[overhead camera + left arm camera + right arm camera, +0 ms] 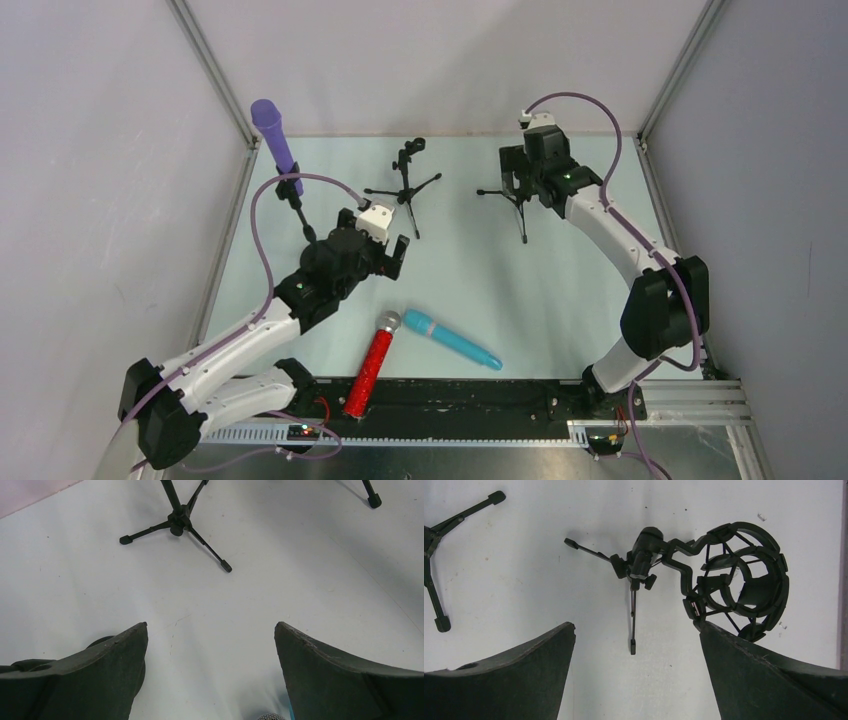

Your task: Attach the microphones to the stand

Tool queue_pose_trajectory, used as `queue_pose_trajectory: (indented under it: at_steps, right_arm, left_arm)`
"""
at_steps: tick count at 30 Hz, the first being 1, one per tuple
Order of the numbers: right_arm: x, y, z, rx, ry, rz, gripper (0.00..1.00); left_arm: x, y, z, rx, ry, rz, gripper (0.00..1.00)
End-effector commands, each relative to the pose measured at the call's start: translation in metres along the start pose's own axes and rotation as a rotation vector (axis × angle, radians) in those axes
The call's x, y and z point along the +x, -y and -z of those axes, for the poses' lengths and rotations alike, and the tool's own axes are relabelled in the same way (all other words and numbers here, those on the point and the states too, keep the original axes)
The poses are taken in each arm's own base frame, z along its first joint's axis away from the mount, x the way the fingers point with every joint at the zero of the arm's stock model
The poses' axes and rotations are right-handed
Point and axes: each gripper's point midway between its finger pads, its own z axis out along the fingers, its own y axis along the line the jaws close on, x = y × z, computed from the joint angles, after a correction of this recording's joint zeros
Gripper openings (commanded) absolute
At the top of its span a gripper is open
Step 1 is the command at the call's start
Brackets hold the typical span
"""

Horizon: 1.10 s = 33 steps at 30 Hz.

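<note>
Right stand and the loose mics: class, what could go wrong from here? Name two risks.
1. The open right gripper hangs just over the shock mount of the right stand, with one finger nearly on it. A nudge might tip the stand.
2. The red mic and teal mic lie with their heads close together. The open left gripper taking one could roll the other.

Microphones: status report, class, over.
Left gripper open, right gripper open, both empty. Purple mic on stand; red mic, teal mic loose on table. Nothing blocking.
</note>
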Motion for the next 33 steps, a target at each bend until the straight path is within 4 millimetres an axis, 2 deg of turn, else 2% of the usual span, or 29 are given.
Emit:
queue_pose_trajectory:
  at_steps: [1, 4, 9, 14, 20, 28, 33]
  right_arm:
    - [-0.009, 0.004, -0.008, -0.023, 0.023, -0.059, 0.99]
    - [-0.017, -0.001, -0.008, -0.075, 0.049, -0.080, 1.00]
    - [-0.019, -0.009, -0.013, -0.116, 0.058, -0.081, 1.00]
    - [-0.019, -0.005, -0.025, -0.105, 0.065, -0.086, 1.00]
    - [-0.033, -0.001, -0.036, -0.096, 0.095, -0.062, 0.99]
    - [-0.064, -0.015, -0.032, -0.111, 0.201, 0.009, 0.99]
    - [-0.081, -0.030, -0.014, -0.140, 0.260, 0.020, 0.99]
  left_arm:
    - [-0.011, -0.001, -0.002, -0.013, 0.042, -0.016, 1.00]
    - [-0.009, 0.000, -0.004, -0.014, 0.032, -0.020, 1.00]
    - [-0.010, 0.001, -0.007, -0.012, 0.027, -0.030, 1.00]
    - [-0.009, 0.001, -0.008, -0.013, 0.022, -0.049, 1.00]
    - [-0.008, 0.000, -0.010, -0.021, 0.016, -0.066, 1.00]
    - [-0.006, -0.002, -0.011, -0.031, 0.007, -0.080, 1.00]
    - [-0.006, -0.002, -0.010, -0.033, 0.010, -0.080, 1.00]
